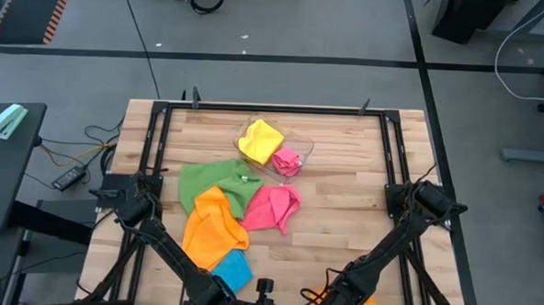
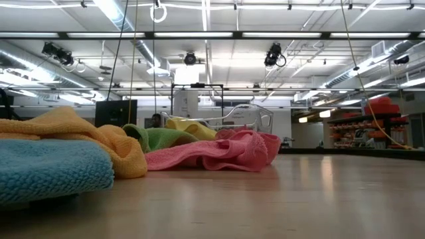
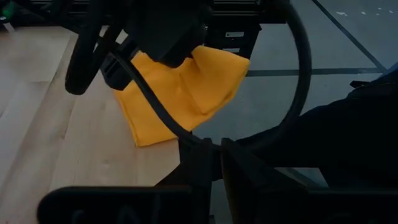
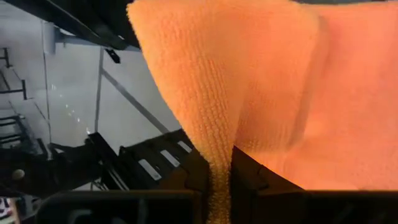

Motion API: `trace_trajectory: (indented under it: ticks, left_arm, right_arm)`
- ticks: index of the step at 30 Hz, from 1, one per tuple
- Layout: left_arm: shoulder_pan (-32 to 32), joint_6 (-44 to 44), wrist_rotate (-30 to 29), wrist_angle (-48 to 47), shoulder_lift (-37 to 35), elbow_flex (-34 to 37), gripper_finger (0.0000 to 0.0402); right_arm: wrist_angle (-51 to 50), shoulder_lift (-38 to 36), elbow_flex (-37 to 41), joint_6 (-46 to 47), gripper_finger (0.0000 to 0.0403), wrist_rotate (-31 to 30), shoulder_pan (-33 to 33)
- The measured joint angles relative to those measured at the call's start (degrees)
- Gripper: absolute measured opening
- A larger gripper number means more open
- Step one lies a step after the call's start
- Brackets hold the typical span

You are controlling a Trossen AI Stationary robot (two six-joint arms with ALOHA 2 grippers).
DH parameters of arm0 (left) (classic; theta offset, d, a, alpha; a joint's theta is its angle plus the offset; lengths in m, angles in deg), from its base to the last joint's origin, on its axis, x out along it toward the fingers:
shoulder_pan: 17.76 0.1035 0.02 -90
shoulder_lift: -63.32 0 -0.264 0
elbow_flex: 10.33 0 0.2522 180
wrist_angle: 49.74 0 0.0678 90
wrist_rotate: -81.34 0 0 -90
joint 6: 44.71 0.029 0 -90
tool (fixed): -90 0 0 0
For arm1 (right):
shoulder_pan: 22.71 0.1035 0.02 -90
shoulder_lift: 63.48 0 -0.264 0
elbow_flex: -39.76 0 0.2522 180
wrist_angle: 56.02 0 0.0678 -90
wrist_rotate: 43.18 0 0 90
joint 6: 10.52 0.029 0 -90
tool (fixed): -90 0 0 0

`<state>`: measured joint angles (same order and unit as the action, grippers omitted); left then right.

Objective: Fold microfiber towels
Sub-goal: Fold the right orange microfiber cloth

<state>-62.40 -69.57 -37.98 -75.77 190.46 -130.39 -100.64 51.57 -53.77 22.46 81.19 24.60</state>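
I have the right gripper [image 4: 219, 180] pinched on 1 orange towel [image 4: 249, 81] at the table's near edge; left gripper [image 3: 214, 165] closed, empty. Next, I'd judge, lay it flat for folding.

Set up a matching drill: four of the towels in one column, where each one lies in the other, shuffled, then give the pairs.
Things:
1. yellow towel
2. blue towel
3. green towel
4. big pink towel

Places:
A. at the near edge of the table, below the orange towel in the high view
B. in the clear tray
C. mid-table, right of the orange towel
D. just above the orange towel in the high view

Pairs: 1-B, 2-A, 3-D, 4-C
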Motion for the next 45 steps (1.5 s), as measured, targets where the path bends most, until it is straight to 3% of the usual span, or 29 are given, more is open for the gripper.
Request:
trace_trajectory:
  ticks: [21, 29, 35, 45]
  left_arm:
    - [0.0, 0.0, 0.0, 0.0, 0.0, 0.0, 0.0044]
    - [0.0, 0.0, 0.0, 0.0, 0.0, 0.0, 0.0040]
    - [0.0, 0.0, 0.0, 0.0, 0.0, 0.0, 0.0043]
    - [0.0, 0.0, 0.0, 0.0, 0.0, 0.0, 0.0040]
  right_arm:
    - [-3.0, 0.0, 0.0, -3.0, 0.0041, -6.2, -1.9]
    - [-4.2, 0.0, 0.0, -1.3, 0.0042, -12.1, -1.7]
    - [-4.3, 0.0, 0.0, 1.0, 0.0044, -12.5, -1.7]
    - [-9.5, 0.0, 0.0, 1.6, 0.0116, -17.2, -0.3]
